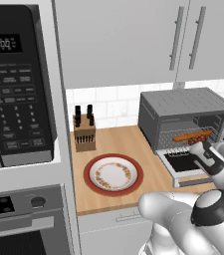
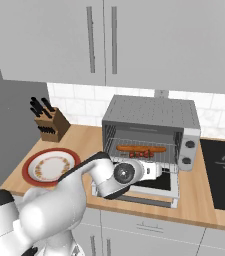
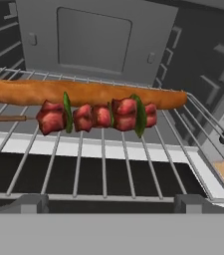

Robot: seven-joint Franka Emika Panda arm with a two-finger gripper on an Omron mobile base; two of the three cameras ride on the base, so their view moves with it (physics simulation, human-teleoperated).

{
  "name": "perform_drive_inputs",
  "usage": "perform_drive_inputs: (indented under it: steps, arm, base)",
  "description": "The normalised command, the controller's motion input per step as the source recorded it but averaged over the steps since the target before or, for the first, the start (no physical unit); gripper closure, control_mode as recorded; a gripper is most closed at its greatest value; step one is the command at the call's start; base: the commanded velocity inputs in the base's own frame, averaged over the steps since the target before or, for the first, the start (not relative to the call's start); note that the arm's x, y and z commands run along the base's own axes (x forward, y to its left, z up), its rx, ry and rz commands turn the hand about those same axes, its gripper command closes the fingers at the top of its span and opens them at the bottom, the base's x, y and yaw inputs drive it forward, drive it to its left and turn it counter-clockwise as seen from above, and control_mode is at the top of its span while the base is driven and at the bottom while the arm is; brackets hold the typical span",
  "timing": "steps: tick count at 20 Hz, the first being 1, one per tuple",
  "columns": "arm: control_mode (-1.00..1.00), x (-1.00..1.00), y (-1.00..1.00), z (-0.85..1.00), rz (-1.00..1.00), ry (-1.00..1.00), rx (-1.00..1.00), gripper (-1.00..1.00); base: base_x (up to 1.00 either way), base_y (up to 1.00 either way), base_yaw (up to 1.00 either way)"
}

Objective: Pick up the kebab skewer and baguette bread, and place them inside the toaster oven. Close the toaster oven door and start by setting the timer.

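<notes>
Standing open on the counter, the toaster oven is holding both food items on its wire rack. The toaster oven door is lying dropped flat toward the counter's front edge, with the arm crowding the space above it; lifting it carelessly risks striking the rack front. The baguette bread is lying across the rack, the kebab skewer touching its near side. The gripper is hanging released, grasping nothing, facing the rack.

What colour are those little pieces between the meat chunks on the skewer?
Green, between reddish-brown meat chunks on the kebab skewer; the hand view shows it best.
</notes>
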Motion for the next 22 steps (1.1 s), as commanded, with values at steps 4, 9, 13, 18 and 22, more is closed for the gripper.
perform_drive_inputs:
  steps: [4, 9, 13, 18, 22]
  arm:
    - [-1.00, 0.12, 0.00, 0.00, 0.00, 0.00, 0.00, -1.00]
    - [-1.00, 0.04, 0.00, -0.01, 0.00, 0.00, 0.00, -1.00]
    - [-1.00, 0.00, 0.00, -0.09, 0.00, 0.00, 0.00, -1.00]
    - [-1.00, 0.00, 0.00, -0.06, 0.00, 0.00, 0.00, -1.00]
    - [-1.00, 0.06, 0.00, 0.00, 0.00, 0.00, 0.00, -1.00]
  base:
    - [0.00, 0.00, 0.00]
    - [0.00, 0.00, 0.00]
    - [0.00, 0.00, 0.00]
    - [0.00, 0.00, 0.00]
    - [0.00, 0.00, 0.00]
